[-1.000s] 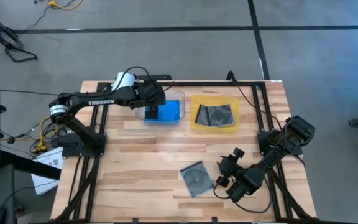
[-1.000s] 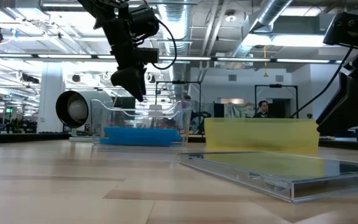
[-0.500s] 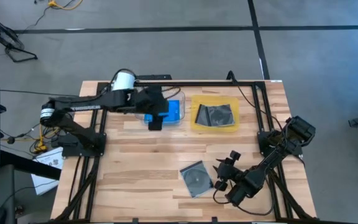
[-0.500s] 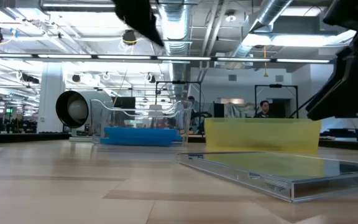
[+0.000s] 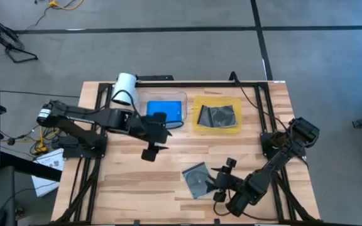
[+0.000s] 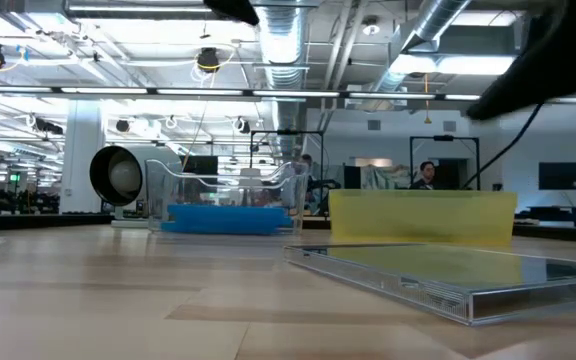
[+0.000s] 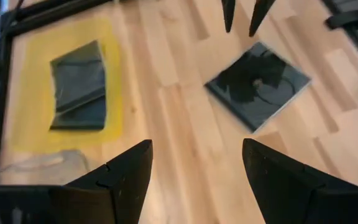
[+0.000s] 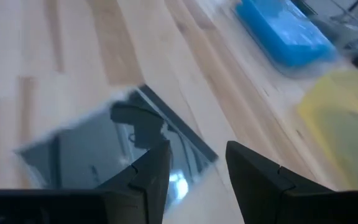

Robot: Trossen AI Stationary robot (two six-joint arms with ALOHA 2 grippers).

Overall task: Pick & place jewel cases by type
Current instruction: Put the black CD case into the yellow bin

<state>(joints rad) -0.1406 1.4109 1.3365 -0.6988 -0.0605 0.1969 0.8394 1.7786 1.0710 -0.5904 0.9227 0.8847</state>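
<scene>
One grey-clear jewel case point(image 5: 198, 179) with a dark disc lies flat on the table near the near edge; it also shows in the left wrist view point(image 7: 258, 84), the right wrist view point(image 8: 107, 155) and the low view point(image 6: 438, 272). My right gripper point(image 5: 220, 182) point(image 8: 197, 152) is open just right of it, apart from it. Blue cases point(image 5: 166, 111) point(image 8: 283, 34) lie in the clear tray point(image 6: 230, 182). Two grey cases point(image 5: 217, 115) point(image 7: 78, 87) lie in the yellow tray point(image 5: 234, 127). My left gripper point(image 5: 149, 152) point(image 7: 194, 149) is open above bare wood, nearer than the clear tray.
A white roll point(image 5: 126, 82) point(image 6: 118, 176) lies at the far edge, left of the clear tray. A black frame point(image 5: 256, 100) runs around the table's sides. Bare wood point(image 5: 131, 179) lies between the trays and the near edge, left of the lone case.
My left gripper has drawn back from over the clear tray toward the near edge and risen out of the low view; it stays open. My right gripper has crept left toward the lone grey case. No case has moved.
</scene>
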